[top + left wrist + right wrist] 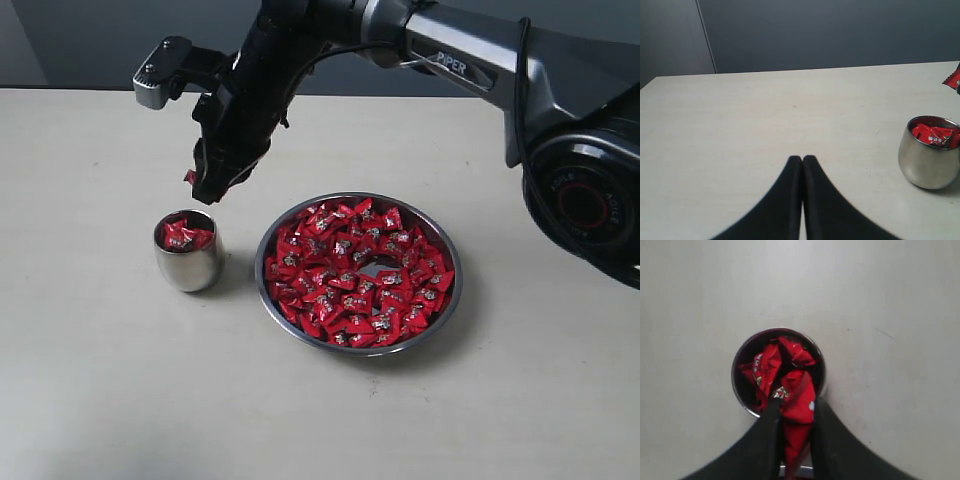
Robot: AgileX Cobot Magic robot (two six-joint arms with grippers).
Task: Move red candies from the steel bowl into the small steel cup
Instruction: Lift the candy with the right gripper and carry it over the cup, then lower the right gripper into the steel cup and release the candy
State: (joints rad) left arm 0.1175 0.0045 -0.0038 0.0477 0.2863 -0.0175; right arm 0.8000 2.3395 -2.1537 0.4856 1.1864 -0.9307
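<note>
R pincer (207, 188) clamped on one red candy (798, 415), poised above small cup (188, 268) so drop lands inside. Cup on worktop (100, 400), part-filled w/ candies (185, 236). Wide bowl (452, 300) just beside cup, holding bulk of candies. L pincer (802, 160) closed, empty, parked above worktop, out of way.

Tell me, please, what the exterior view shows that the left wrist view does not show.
Only the exterior view: the steel bowl, full of red candies, and the right tool. Only the left wrist view: the left tool, shut and empty. Both: the small steel cup with candies inside, the table, and the held candy above the cup.
</note>
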